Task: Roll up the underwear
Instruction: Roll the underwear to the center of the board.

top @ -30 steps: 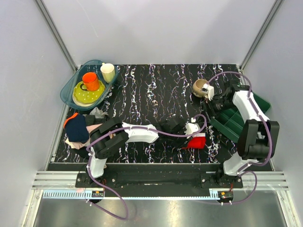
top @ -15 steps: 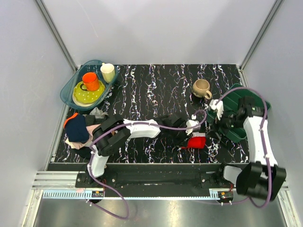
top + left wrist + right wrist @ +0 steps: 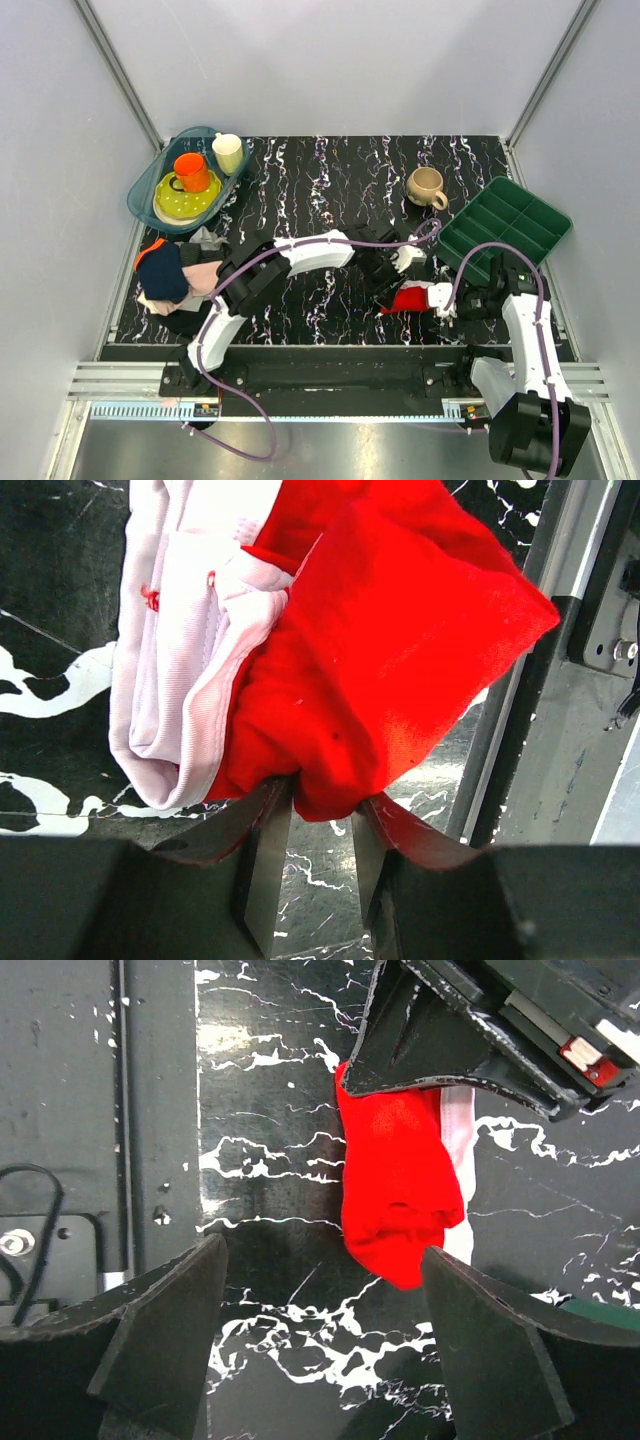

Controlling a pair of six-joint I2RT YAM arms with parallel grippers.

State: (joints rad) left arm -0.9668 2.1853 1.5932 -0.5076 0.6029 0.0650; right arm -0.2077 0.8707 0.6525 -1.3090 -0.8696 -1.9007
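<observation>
The red underwear (image 3: pixel 412 299) with white trim lies bunched on the black marbled table near the front edge, right of centre. In the left wrist view the underwear (image 3: pixel 390 650) is a folded red mass with its white band at the left. My left gripper (image 3: pixel 322 798) is shut on a red fold at its near edge and also shows in the top view (image 3: pixel 388 283). My right gripper (image 3: pixel 322 1250) is wide open and empty, with the underwear (image 3: pixel 395 1185) lying just ahead of its jaws. It sits just right of the garment in the top view (image 3: pixel 447 301).
A green compartment tray (image 3: pixel 503 228) stands at the right, and a beige mug (image 3: pixel 425 186) sits behind the underwear. A blue tray (image 3: pixel 143 187) with cups and a plate is at the back left. A pile of navy and beige garments (image 3: pixel 170 275) lies at the left edge.
My right arm swung from the mug at the back right down to the front, beside the underwear. My left arm shifted and stays on the garment, which hardly moved.
</observation>
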